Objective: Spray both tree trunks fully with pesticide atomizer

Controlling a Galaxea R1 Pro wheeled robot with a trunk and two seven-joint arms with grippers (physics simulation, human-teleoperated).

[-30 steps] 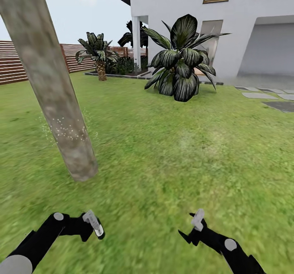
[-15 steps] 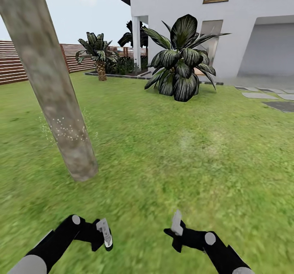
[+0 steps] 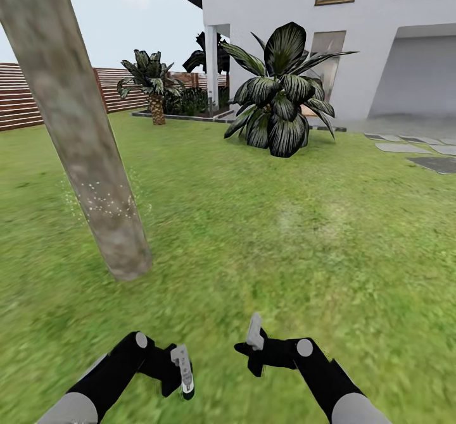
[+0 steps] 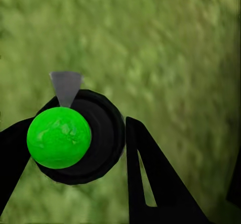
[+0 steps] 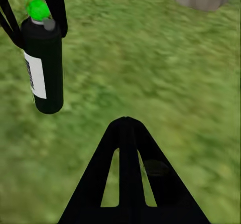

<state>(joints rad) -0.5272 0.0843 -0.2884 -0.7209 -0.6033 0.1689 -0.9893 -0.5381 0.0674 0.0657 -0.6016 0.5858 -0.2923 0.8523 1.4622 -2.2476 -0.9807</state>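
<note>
Left claw [image 3: 183, 373] is clamping the pesticide atomizer [image 5: 42, 58] above the lawn [image 3: 285, 234], green cap [image 4: 59, 137] facing its wrist camera. Right claw [image 3: 255, 342] is hanging alongside, fingers looking pressed together (one black wedge in its wrist view). Tree trunk [image 3: 76, 133] is leaning ahead-left, speckled white low down, crown cut off. Beyond are sitting a broad-leaved plant [image 3: 282, 95], white house [image 3: 354, 38] and slatted fence [image 3: 19, 104].

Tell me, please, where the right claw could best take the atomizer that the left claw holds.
The lower body of the atomizer, from the side. The left claw clamps it near the green cap, leaving the upright black cylinder free below. The right claw is shut, so it would need to open first.
</note>
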